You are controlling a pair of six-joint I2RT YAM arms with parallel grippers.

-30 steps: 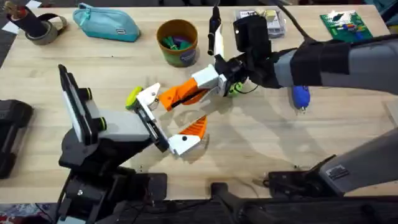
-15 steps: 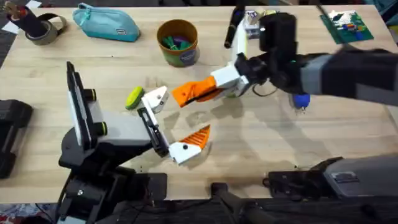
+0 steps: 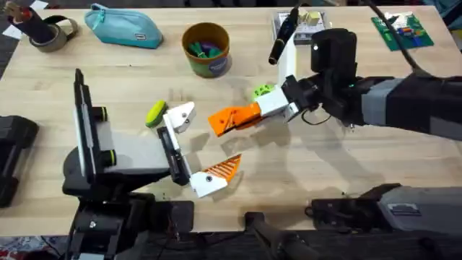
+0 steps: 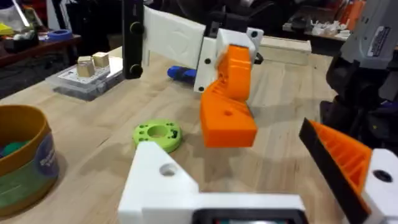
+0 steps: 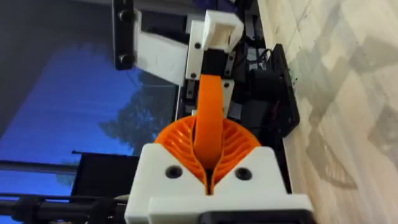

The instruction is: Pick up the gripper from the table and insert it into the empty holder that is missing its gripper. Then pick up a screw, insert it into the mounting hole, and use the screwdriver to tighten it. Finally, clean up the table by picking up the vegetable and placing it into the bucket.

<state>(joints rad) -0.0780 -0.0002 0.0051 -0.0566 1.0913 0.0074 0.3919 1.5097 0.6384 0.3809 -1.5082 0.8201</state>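
Pale wooden tabletop (image 3: 303, 173) lies under the left gripper with its empty white angular holder (image 3: 180, 114) left of centre. Just right of it, mid-frame, the right gripper (image 3: 232, 120) pinches the small orange ribbed gripper (image 5: 209, 121). The left gripper (image 3: 216, 172) gapes wide, holding nothing.

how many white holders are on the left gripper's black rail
2. One holder sits at the rail's far end, with no orange finger in it. The other holder sits at the near end with an orange finger fitted.
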